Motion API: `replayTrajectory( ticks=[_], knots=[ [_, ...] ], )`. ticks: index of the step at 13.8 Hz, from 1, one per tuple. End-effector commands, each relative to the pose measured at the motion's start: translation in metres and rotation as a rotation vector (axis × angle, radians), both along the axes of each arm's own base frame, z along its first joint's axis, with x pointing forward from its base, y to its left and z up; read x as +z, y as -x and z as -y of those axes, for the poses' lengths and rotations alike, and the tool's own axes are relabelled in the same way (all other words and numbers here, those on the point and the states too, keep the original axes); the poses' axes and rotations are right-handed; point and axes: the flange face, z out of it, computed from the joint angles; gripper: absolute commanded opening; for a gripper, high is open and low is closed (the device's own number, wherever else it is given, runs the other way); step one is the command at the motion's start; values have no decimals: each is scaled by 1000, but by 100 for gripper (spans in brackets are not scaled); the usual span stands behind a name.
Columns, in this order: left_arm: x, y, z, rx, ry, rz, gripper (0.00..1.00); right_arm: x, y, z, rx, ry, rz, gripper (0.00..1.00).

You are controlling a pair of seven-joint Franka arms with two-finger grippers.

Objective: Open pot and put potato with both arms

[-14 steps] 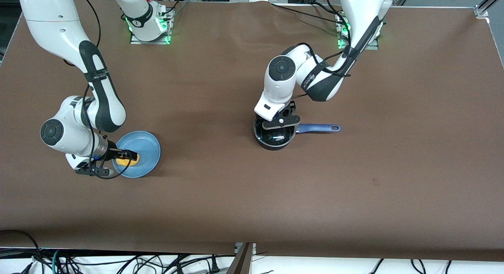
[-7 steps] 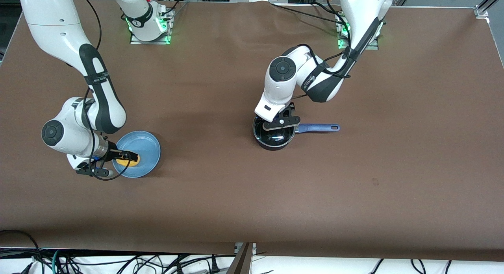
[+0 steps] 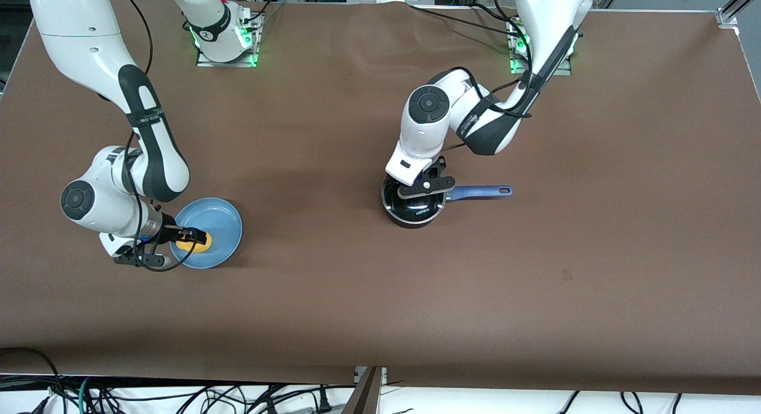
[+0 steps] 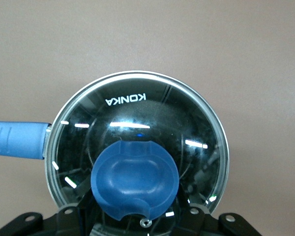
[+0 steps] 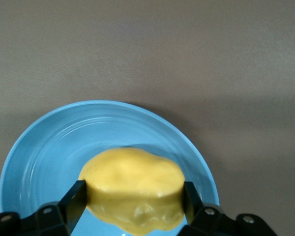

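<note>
The black pot (image 3: 414,210) stands mid-table, its blue handle (image 3: 483,191) pointing toward the left arm's end. Its glass lid (image 4: 137,115) is on or just over it; I cannot tell which. My left gripper (image 3: 421,188) is above it, shut on the lid's blue knob (image 4: 135,179), and the fingers are mostly hidden under the knob in the left wrist view, where the gripper (image 4: 136,209) shows. My right gripper (image 3: 189,238) is closing on the yellow potato (image 3: 199,242) over the plate. In the right wrist view its fingers (image 5: 77,201) are at both sides of the potato (image 5: 132,187).
The flat blue plate (image 3: 217,220) lies at the right arm's end of the table, under the potato; it also shows in the right wrist view (image 5: 54,142). Brown table surface (image 3: 333,271) lies between the plate and the pot.
The lid and my left gripper have shifted very slightly toward the right arm's end, and reflections on the glass changed. My right gripper is now closing on the potato over the plate, barely moved.
</note>
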Motion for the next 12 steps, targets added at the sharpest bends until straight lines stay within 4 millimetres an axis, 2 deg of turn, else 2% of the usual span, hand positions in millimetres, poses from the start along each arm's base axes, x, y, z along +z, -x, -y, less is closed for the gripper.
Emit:
replayTrajectory(
  ticks=[1,5,7,9,10,12],
  knots=[
    [18,-4,-3,6,-9,37,65,11,1,-14,23,-34,-16,46],
    [21,-3,-4,7,-16,36,65,57,-8,-44,6,-65,-94,46],
    [18,-3,-4,7,-18,32,66,70,-10,-53,-18,-74,-133,46],
    [10,-3,-4,6,-18,27,68,83,-9,-71,-51,-78,-173,46],
    [6,-3,-4,3,-19,24,71,88,-7,-82,-80,-78,-202,46],
    [2,-6,-5,8,-19,22,73,102,-6,-119,-137,-87,-231,46]
  ],
)
